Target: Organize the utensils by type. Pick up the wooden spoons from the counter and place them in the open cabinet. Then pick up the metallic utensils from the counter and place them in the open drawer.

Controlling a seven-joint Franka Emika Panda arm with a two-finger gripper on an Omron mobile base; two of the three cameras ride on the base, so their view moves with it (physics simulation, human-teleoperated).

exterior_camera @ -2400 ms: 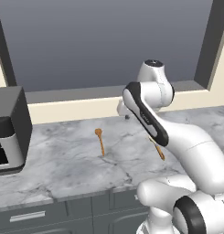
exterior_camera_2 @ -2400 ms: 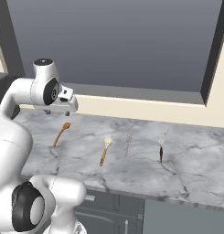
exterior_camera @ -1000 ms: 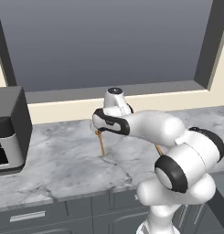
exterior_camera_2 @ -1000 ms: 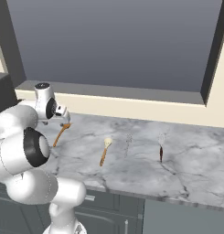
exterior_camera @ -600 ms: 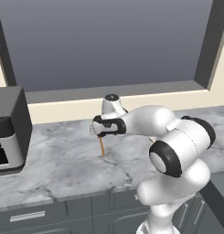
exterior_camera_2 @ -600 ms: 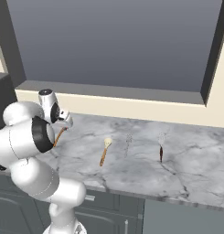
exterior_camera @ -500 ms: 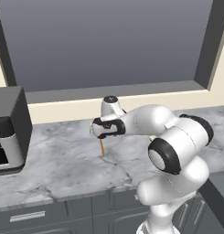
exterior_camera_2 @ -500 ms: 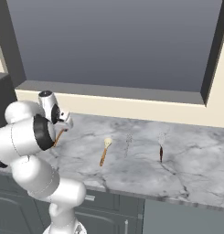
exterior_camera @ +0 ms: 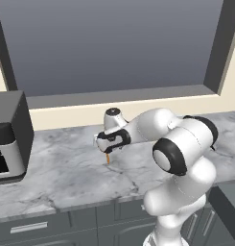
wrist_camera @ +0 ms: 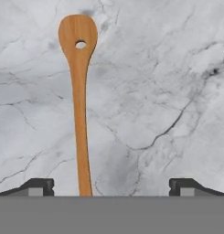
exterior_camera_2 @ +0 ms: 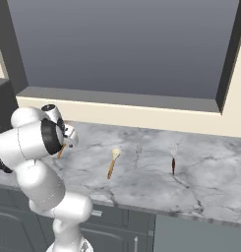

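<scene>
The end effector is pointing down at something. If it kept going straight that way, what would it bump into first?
Most likely the orange-brown wooden spoon lying on the counter. In the hand view its handle runs between the open end effector, closer to one fingertip. Depth is hard to judge, so the fingertips might meet the marble beside it.

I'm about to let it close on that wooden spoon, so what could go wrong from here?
The open gripper straddles the all-brown wooden spoon, but the handle lies well off centre, near one finger. Closing may shove it sideways across the marble counter. The slim handle lies flat, so the tips may scrape or slip.
</scene>
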